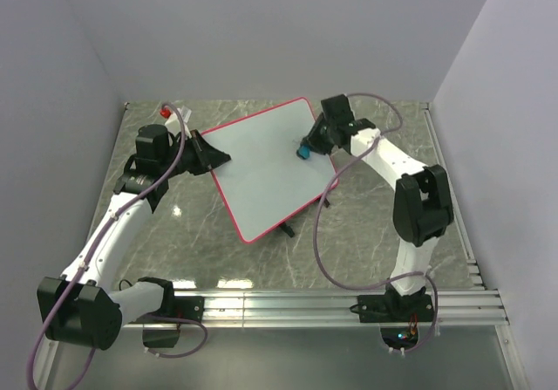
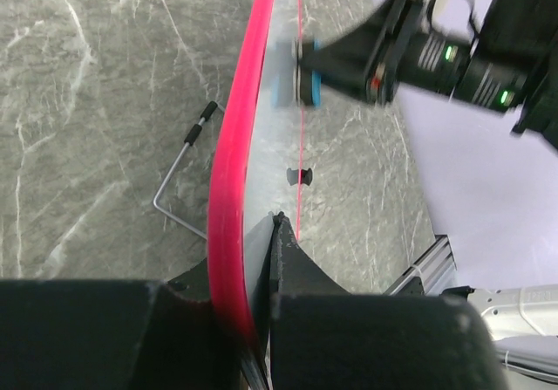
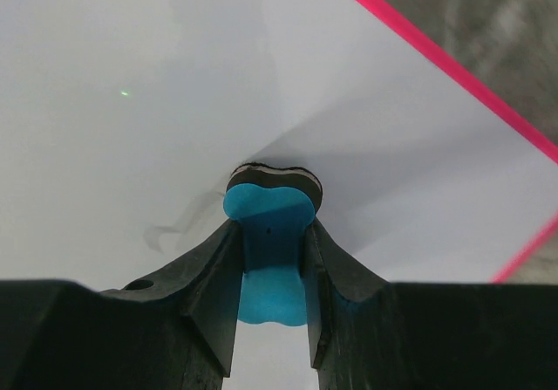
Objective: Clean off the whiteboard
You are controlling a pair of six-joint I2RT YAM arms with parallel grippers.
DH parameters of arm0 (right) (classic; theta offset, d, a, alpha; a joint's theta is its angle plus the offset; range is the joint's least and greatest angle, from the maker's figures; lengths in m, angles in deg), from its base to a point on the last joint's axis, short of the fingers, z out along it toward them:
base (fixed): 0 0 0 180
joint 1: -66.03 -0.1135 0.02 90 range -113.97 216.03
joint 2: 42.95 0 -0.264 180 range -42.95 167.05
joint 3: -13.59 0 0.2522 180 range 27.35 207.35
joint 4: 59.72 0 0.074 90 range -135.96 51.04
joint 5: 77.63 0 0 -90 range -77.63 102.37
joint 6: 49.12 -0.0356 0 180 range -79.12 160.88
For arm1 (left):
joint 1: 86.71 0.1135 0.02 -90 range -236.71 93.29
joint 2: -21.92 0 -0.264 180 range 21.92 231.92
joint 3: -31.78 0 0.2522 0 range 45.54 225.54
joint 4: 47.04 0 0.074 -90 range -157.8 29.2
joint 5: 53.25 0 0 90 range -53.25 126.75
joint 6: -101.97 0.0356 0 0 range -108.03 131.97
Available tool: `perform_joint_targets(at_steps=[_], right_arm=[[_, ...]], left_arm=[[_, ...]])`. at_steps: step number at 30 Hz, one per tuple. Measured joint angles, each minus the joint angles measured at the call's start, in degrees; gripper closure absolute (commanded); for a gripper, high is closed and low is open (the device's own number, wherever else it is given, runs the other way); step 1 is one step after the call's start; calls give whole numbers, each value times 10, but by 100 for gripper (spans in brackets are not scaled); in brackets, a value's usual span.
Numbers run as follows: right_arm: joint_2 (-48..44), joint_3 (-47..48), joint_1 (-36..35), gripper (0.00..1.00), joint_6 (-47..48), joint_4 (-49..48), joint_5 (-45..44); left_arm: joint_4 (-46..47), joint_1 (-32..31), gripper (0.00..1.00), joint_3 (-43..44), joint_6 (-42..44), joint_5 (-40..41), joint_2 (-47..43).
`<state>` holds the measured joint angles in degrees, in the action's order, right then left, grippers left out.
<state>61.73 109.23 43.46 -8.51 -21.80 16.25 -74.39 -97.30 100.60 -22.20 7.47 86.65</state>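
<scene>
We judge that the wiping itself is the step in hand. The whiteboard (image 1: 261, 167) is held at a tilt over the middle of the table (image 1: 366, 233). The left gripper (image 2: 253, 263) is closed narrowly on the red-pink frame at the board's left edge, which steadies it. The right gripper (image 3: 270, 250) is clamped on the blue eraser (image 3: 261, 205) and presses its dark pad against the white surface, near the middle of the board's right edge.

From above, the surface looks almost clean. In the right wrist view, however, a faint grey trace (image 3: 174, 226) lies just to the left of the eraser. The next move, in our opinion, calls for sliding the pad sideways over this trace, flat and with even pressure. The left arm must hold firmly meanwhile (a loose hold would let the board swing away under the push).

Several things we cannot make out. The back of the board is hidden, and so is the face of the pad where it meets the surface. The left wrist view shows a small dark spot (image 2: 301, 176) on the board, and we cannot tell whether it is ink or a reflection. The wire foot (image 2: 179, 176) passes behind the frame, so its attachment is not visible. A small red-capped object (image 1: 166, 111) behind the left arm is too small to name.
</scene>
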Motion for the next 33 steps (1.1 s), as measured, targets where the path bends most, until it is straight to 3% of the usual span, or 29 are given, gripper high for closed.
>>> perform_joint_targets(at_steps=[7,12,16,25,33], right_arm=[[93,197,0,100,2,34,17],[110,227,0,100,2,43,23],[97,189,1,100,-5,12,24],[17,-29,35,100,-15,-91,44],[21,-40,58,100,-3,-78,57]], left_arm=[[1,-2,100,-1,0,1,-1],[1,-2,100,-1,-1,2,-1],[-2,-2,100,-1,-6,4,-1],[-6,-2,100,-1,-17,9,-1],[-4,-2,100,-1,-16,7,-1]])
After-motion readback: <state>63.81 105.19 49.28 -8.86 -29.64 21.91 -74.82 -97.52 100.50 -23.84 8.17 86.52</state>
